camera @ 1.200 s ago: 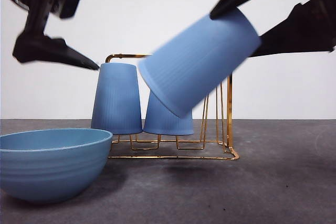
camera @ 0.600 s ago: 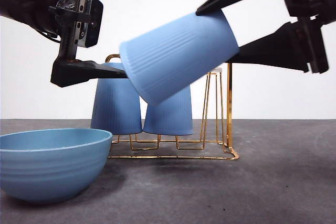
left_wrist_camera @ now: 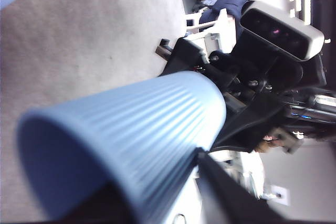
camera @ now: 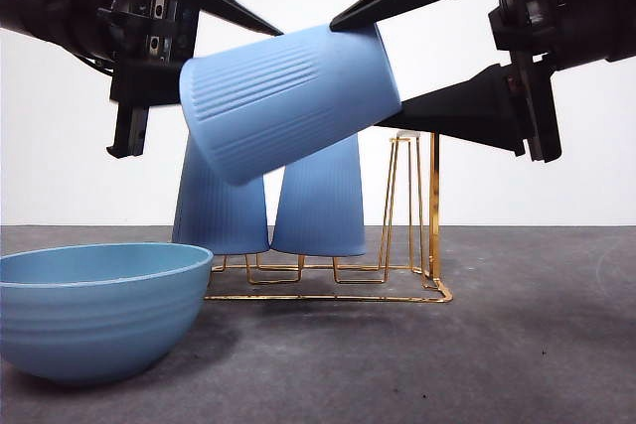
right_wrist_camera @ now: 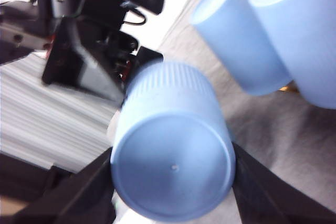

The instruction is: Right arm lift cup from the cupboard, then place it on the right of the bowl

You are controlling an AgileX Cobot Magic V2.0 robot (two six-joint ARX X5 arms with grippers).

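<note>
Grey table [camera: 517, 345], white wall; gold cupboard [camera: 434, 215] with two cups [camera: 323, 206] upside down on it, bowl [camera: 94, 305] in front of it to one side. My right gripper [right_wrist_camera: 173, 182] clamps the cup [camera: 288, 96] at its closed base, tilted in the air above the cupboard. My left gripper [left_wrist_camera: 157, 192] straddles the cup's open rim end; whether it grips, I cannot tell.

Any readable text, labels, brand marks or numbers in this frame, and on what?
None can be read.
The held cup, the two cups on the rack and the bowl are plain.
The background clutter in the left wrist view is too blurred to show lettering.
</note>
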